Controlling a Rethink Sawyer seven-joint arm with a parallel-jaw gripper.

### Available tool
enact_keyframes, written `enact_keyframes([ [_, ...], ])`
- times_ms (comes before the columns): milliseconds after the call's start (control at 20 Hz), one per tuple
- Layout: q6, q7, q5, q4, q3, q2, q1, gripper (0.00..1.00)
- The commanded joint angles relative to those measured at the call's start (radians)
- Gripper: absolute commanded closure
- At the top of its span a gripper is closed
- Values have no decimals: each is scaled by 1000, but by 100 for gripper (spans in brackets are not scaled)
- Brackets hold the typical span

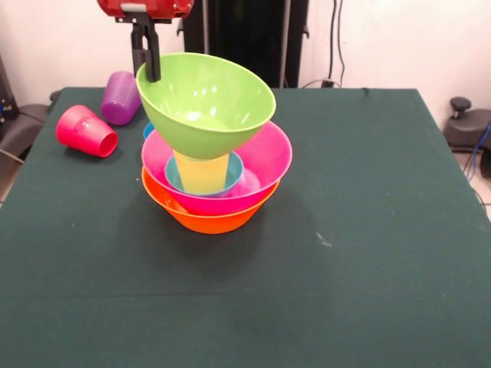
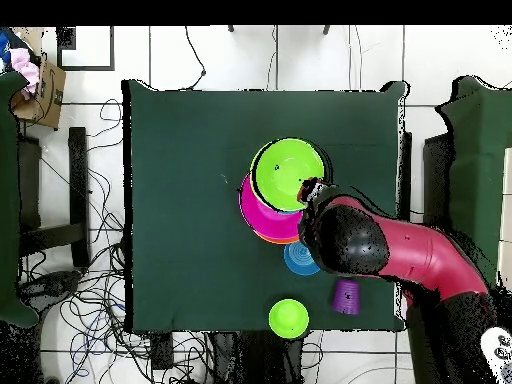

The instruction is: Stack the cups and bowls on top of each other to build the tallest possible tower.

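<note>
Green bowl [image 1: 205, 103] held tilted above yellow cup [image 1: 201, 172], claw [image 1: 146, 70] apparently pinching its rim.

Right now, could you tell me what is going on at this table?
The robot's claw grips the rim of the medium green bowl, which hangs tilted above the yellow cup. That cup stands in a blue bowl nested in the pink bowl, which sits in the orange bowl. The red cup and purple cup lie on their sides on the table. Another blue bowl and a small green bowl sit apart.
</note>
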State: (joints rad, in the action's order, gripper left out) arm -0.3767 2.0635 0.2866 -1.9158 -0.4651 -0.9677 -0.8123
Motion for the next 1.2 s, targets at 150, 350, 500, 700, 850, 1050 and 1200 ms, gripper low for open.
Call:
enact_keyframes([
  [150,-98,-63,9,-64,-59,22,-7,100],
  [350,-71,-49,23,-75,-53,37,-4,100],
  [500,-56,-35,29,-96,-45,35,1,100],
  [700,-58,-30,31,-124,-38,20,2,100],
  [850,-53,-27,33,-131,-35,21,2,100],
  [1050,-38,-18,40,-132,-28,33,9,100],
  [1200,-33,-18,46,-127,-23,43,12,100],
])
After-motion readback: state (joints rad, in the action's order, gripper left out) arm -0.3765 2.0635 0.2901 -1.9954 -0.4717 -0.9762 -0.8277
